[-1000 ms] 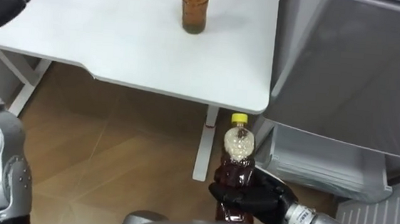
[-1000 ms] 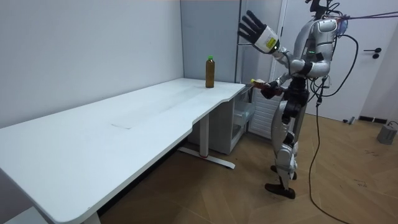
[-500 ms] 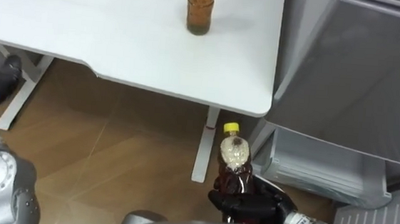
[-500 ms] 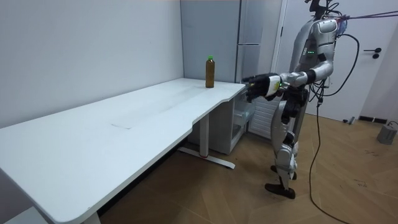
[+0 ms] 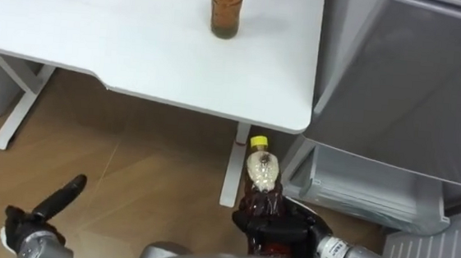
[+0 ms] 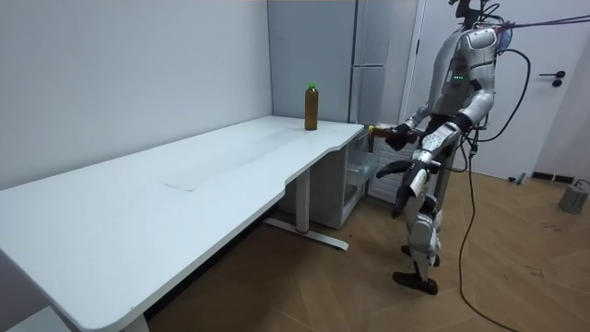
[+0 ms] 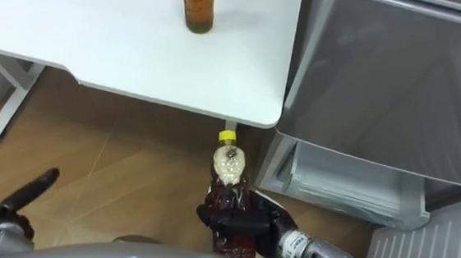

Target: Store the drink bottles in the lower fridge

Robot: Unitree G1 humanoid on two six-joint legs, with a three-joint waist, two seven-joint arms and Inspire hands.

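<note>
My right hand (image 5: pixel 282 233) is shut on a dark drink bottle (image 5: pixel 261 187) with a yellow cap, held nearly level, low in front of me, below the table's corner. The same hand (image 7: pixel 244 224) and bottle (image 7: pixel 230 177) show in the right eye view, and the bottle (image 6: pixel 383 135) in the room view. A second, amber bottle (image 5: pixel 226 8) with a green cap (image 6: pixel 312 85) stands on the white table (image 5: pixel 122 38). My left hand (image 5: pixel 45 214) hangs low at my left with straight fingers, holding nothing. The grey fridge (image 5: pixel 407 85) is at my right, its lower compartment (image 5: pixel 357 191) open.
I stand at the table's end beside the fridge (image 6: pixel 371 55). A white table leg (image 5: pixel 234 169) comes down just behind the held bottle. Wooden floor (image 5: pixel 136 179) lies under the table. A pale ribbed panel (image 5: pixel 435 256) shows at the lower right.
My left arm has swung down from high above the table to low at my left side. The right hand keeps hold of the bottle, which has tilted slightly left.
</note>
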